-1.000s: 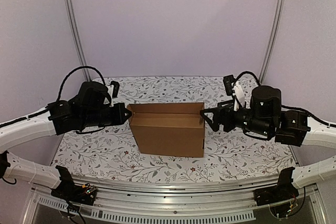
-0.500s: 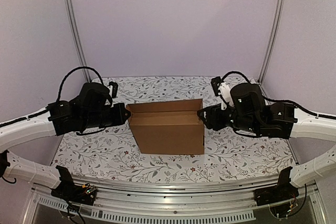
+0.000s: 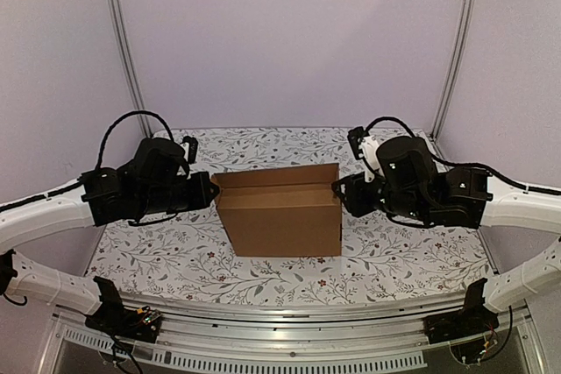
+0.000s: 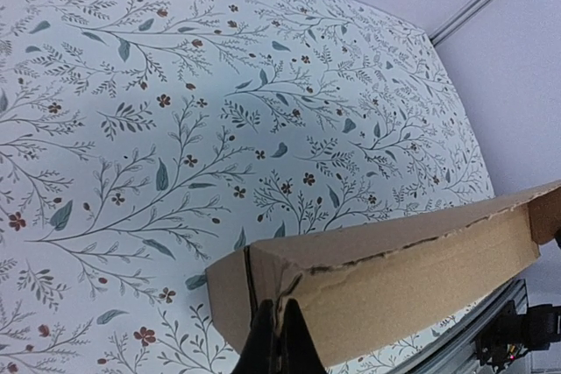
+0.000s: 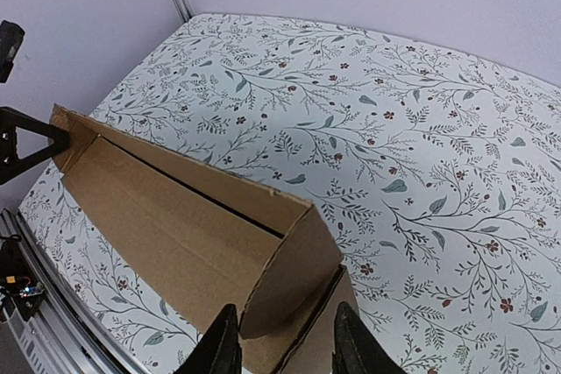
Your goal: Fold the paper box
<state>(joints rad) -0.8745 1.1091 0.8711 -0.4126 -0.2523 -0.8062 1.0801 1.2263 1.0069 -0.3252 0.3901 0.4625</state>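
The paper box (image 3: 280, 216) is plain brown cardboard and stands upright mid-table with its top open. My left gripper (image 3: 213, 190) is at its upper left corner. In the left wrist view the left gripper (image 4: 279, 339) is shut on the torn cardboard edge of the paper box (image 4: 394, 278). My right gripper (image 3: 337, 190) is at the box's right end. In the right wrist view its fingers (image 5: 223, 339) straddle a rounded end flap (image 5: 294, 278) of the paper box (image 5: 166, 216). The right gripper (image 5: 285, 326) is open, with gaps showing on both sides of the flap.
A floral-patterned cloth (image 3: 403, 260) covers the table. Purple walls with metal posts (image 3: 123, 50) close in the back and sides. A metal rail (image 3: 280, 321) runs along the near edge by the arm bases.
The right arm has stayed at the box's right end and its jaws have narrowed around the end flap. The left arm has stayed put, and the box's right end has shifted a little.
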